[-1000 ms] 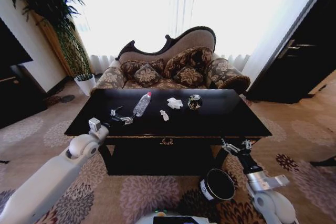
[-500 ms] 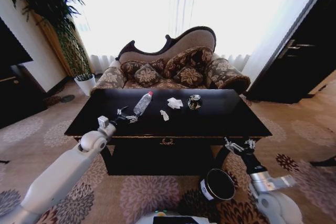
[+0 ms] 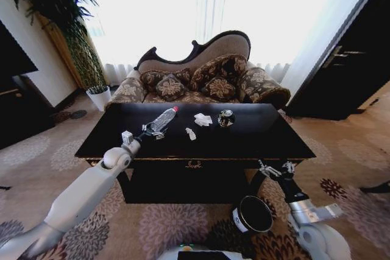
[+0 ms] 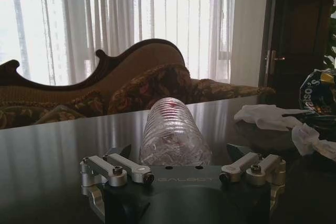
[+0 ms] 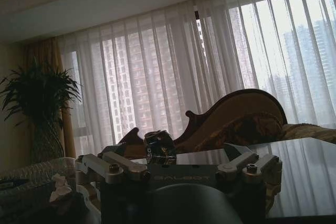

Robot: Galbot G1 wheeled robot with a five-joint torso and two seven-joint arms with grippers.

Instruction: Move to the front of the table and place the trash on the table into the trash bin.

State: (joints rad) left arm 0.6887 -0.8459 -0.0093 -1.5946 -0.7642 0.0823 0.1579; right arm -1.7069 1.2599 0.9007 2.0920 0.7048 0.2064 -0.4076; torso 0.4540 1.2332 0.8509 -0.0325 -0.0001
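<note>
The left gripper (image 3: 153, 131) reaches over the table (image 3: 256, 135), jaws wide around the base of the bottle (image 4: 173, 137) lying there. Beside the bottle lie paper wads (image 3: 202, 119) and a can (image 3: 226, 117). The right gripper (image 3: 275, 168) hangs wide at the table's front edge, above the bin (image 3: 253, 214) on the floor.

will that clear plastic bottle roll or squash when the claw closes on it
The clear ribbed plastic bottle lies on its side on the glossy black table, so it may roll. It looks empty, thin-walled: probably light, crushable. The open left claw is at its base.
</note>
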